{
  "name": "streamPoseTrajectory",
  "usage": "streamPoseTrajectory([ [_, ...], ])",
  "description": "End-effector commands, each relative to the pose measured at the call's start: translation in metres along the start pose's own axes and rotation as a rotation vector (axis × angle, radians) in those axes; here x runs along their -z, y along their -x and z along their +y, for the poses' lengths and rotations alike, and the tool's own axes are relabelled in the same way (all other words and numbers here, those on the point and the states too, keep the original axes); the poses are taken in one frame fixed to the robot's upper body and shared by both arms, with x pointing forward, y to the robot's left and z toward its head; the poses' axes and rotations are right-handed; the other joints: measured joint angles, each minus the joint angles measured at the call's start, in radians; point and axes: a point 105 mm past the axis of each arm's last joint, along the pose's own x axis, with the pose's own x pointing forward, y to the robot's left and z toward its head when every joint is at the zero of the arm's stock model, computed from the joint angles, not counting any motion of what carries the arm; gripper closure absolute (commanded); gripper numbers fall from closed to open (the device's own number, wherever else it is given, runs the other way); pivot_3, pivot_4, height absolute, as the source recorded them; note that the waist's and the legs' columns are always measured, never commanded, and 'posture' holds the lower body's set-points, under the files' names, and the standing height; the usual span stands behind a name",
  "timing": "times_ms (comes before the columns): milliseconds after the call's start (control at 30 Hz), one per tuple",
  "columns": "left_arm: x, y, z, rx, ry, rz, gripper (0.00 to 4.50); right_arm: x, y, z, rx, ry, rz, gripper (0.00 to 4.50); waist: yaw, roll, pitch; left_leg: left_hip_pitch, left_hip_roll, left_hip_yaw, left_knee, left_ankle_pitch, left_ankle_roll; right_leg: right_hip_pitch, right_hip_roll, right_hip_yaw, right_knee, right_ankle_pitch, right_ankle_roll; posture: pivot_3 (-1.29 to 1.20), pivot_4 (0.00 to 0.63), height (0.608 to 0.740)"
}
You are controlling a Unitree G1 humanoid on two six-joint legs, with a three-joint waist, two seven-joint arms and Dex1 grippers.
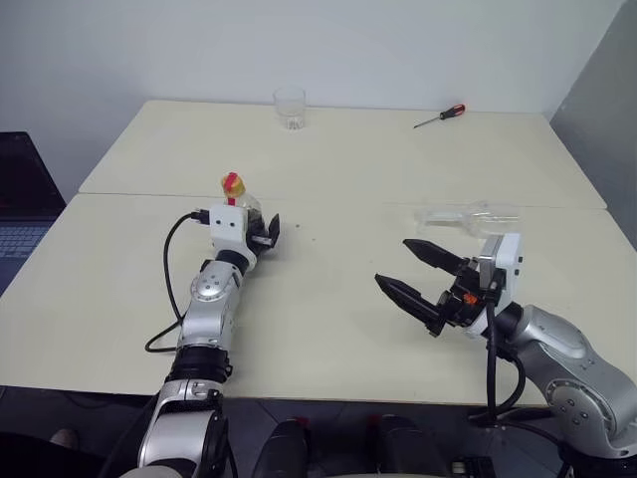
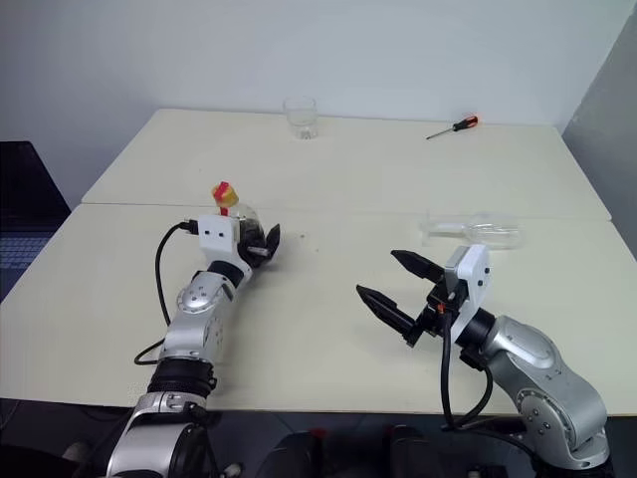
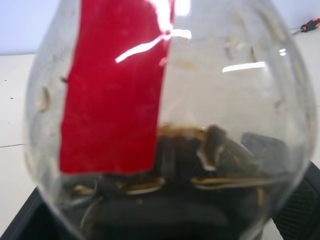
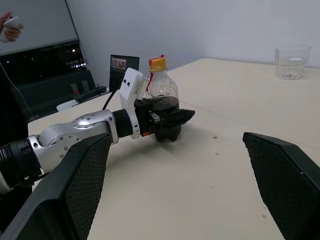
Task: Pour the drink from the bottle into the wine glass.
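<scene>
Across the cream tabletop (image 1: 328, 329), the task items lie well apart. At the robot's left, the left gripper (image 4: 167, 121) has its fingers around the lower body of the bottle (image 4: 162, 95), which stands upright on the tabletop with its yellow cap on; whether the fingers are already clamped on it cannot be determined. The drink (image 4: 165, 106), dark brown, fills about the bottle's lower half. At the robot's right, the right gripper (image 1: 423, 279) hovers above the tabletop, released and spread wide, holding nothing. Just beyond it, the wine glass (image 1: 470, 215) lies on its side, apparently empty. A clear tumbler (image 1: 290, 108) and a red-handled screwdriver (image 1: 440, 117) rest at the far edge. Judged progress: early; the glass needs righting, the cap needs removing, and pouring has not begun.
</scene>
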Motion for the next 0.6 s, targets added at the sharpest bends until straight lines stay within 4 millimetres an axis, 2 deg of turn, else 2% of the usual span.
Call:
streamPoseTrajectory([
  [33,-0.018,-0.002,0.004,0.007,-0.004,-0.076,0.95,-0.01,-0.002,0.004,-0.015,0.043,-0.032,0.0,0.0,0.0,0.0,0.0,0.0,0.0,0.0,0.0,0.0,0.0,0.0,0.0,0.0,0.0,0.0,0.0,0.15,0.74],
  [133,-0.019,-0.001,0.004,0.008,-0.003,-0.079,1.88,-0.009,-0.003,0.004,-0.013,0.043,-0.033,0.0,0.0,0.0,0.0,0.0,0.0,0.0,0.0,0.0,0.0,0.0,0.0,0.0,0.0,0.0,0.0,0.0,0.15,0.74],
  [233,-0.019,-0.001,0.006,0.008,-0.002,-0.08,2.41,-0.009,-0.003,0.003,-0.012,0.045,-0.033,0.0,0.0,0.0,0.0,0.0,0.0,0.0,0.0,0.0,0.0,0.0,0.0,0.0,0.0,0.0,0.0,0.0,0.15,0.74],
  [367,-0.021,0.0,0.007,0.025,-0.004,-0.081,2.5,-0.009,-0.005,0.001,-0.012,0.055,-0.03,0.0,0.0,0.0,0.0,0.0,0.0,0.0,0.0,0.0,0.0,0.0,0.0,0.0,0.0,0.0,0.0,0.0,0.15,0.74],
  [467,-0.022,0.0,0.007,0.047,0.014,-0.072,2.51,0.001,-0.01,-0.009,0.02,0.183,0.075,0.0,-0.001,0.0,0.0,0.0,0.0,0.0,0.0,0.0,0.0,-0.001,0.0,0.0,0.0,0.0,0.0,0.0,0.15,0.74],
  [600,-0.029,0.004,-0.01,0.206,0.035,-0.027,2.55,-0.017,-0.041,-0.02,0.007,0.226,0.032,0.0,-0.005,0.0,0.001,0.0,0.0,0.0,0.0,0.0,0.0,-0.002,0.0,0.001,0.001,0.0,0.0,0.0,0.15,0.74],
])
